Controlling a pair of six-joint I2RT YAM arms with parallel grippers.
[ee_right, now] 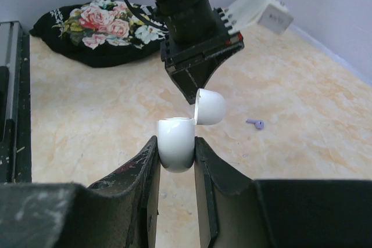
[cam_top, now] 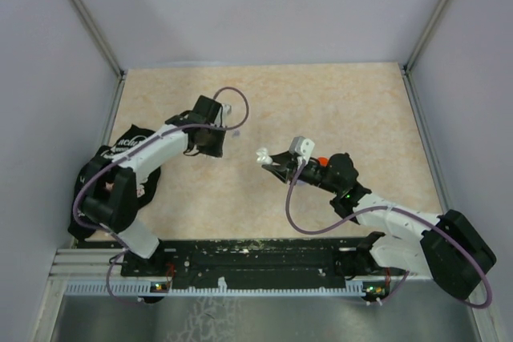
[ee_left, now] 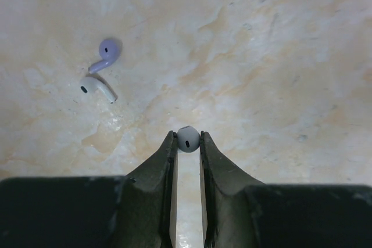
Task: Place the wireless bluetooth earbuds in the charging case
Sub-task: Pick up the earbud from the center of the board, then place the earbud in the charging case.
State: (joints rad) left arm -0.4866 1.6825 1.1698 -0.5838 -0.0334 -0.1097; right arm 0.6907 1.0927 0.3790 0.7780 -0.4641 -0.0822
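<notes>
A beige marbled table (cam_top: 337,110) is seen under both arms. At its left edge a black floral pouch (ee_right: 99,30) is laid, well apart from the grippers. The charging case (ee_right: 174,150), white, is pinched at its lower half between the jaws of the right gripper (ee_right: 175,140) and is held clear of the table. Its lid (ee_right: 210,107) is swung open and tilted to one side; what lies inside cannot be told. Just beyond the open case the left gripper (ee_left: 188,137) is pointed downward, its jaws pressed onto a white earbud (ee_left: 188,139) held at the very tips. On the table, a lilac earbud (ee_left: 106,53) and a second white earbud (ee_left: 96,88) are found just beside each other, apart from both grippers.
</notes>
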